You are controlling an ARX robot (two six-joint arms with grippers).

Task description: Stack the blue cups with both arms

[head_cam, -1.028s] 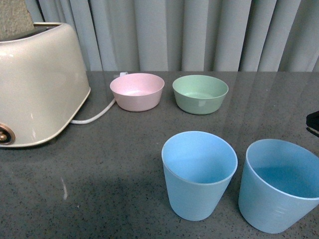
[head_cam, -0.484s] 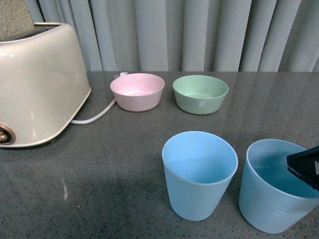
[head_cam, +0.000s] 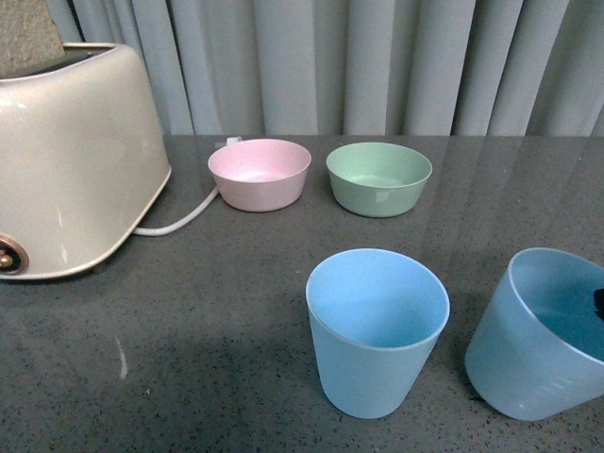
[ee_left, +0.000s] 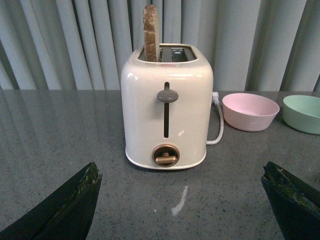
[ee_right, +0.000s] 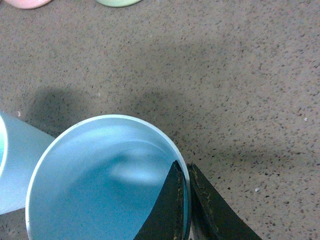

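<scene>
Right gripper clenched on the rim of a light-blue tapered plastic tumbler, one finger inside, one outside. Tumbler leans, near the upright second blue tumbler on the grey speckled table. Risk: shallow rim pinch (thin wall) slipping on lift. Left gripper spread, empty.

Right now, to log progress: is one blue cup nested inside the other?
No, the left blue cup stands empty, with the right blue cup beside it, a gap between them.
</scene>
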